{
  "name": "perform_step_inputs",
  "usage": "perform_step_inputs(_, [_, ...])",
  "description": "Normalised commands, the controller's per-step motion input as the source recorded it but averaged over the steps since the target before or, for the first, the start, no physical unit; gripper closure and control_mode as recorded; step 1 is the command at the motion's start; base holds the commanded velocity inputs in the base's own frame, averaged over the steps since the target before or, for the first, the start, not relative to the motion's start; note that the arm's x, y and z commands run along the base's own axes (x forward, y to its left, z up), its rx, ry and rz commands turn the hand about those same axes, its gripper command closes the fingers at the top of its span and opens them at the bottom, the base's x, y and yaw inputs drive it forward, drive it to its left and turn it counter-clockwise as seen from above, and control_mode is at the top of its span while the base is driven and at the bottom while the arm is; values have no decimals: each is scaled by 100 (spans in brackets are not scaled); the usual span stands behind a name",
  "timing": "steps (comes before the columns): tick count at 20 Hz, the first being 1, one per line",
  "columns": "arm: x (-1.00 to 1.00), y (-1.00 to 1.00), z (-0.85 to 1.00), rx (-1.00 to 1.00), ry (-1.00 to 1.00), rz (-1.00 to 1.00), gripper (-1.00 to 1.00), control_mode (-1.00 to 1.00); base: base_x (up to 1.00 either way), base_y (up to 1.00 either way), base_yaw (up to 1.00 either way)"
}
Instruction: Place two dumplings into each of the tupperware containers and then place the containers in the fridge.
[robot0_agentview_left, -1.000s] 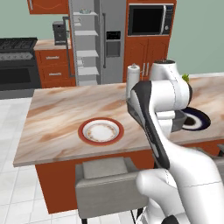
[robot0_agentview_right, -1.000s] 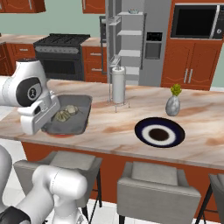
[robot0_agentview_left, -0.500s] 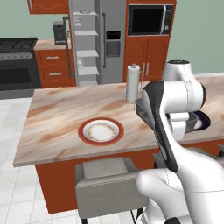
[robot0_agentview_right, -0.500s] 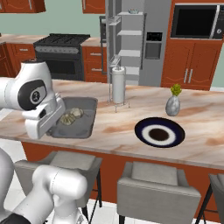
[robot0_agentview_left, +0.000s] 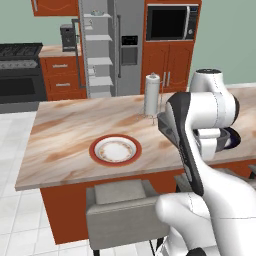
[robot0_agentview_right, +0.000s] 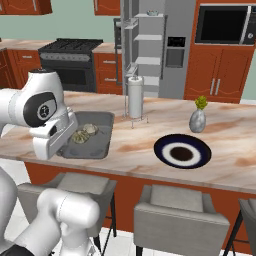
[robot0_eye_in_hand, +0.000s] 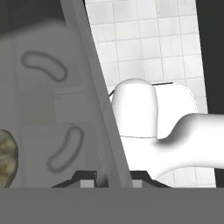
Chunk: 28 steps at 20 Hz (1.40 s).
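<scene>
Nearest, in the hand view, the gripper is clamped on the rim of the dark grey tub: one finger tip sits on each side of the thin wall that runs up between them. A dumpling lies on the tub floor at the left edge of that view, and white floor tiles show past the wall.

From the right base view, the tub is held above the near left part of the island counter, with two dumplings side by side inside it. The arm's hand covers the tub's near left corner. To the right of the tub, well apart, lies the dark blue plate. Behind them stand a paper towel roll and a small grey vase with a green sprig.

In the left base view a red-rimmed plate rests on the counter near its front edge, left of the arm.

Farthest back stands the fridge, its left door swung open, showing pale shelves. A black microwave is built into the cabinets to its right, and a stove stands to its left.
</scene>
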Motion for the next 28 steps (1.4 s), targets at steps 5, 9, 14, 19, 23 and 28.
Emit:
perform_step_inputs(5, [0,0,0,0,0,0,100,-100,0,0,0])
perform_step_inputs(9, [0,0,0,0,0,0,100,100,-36,17,0])
perform_step_inputs(14, [0,0,0,0,0,0,100,100,-94,99,5])
perform_step_inputs(19, [0,0,0,0,0,0,100,100,-21,100,1])
perform_step_inputs(23, [0,0,0,0,0,0,100,100,11,100,0])
perform_step_inputs(28, [0,0,0,0,0,0,100,100,44,100,0])
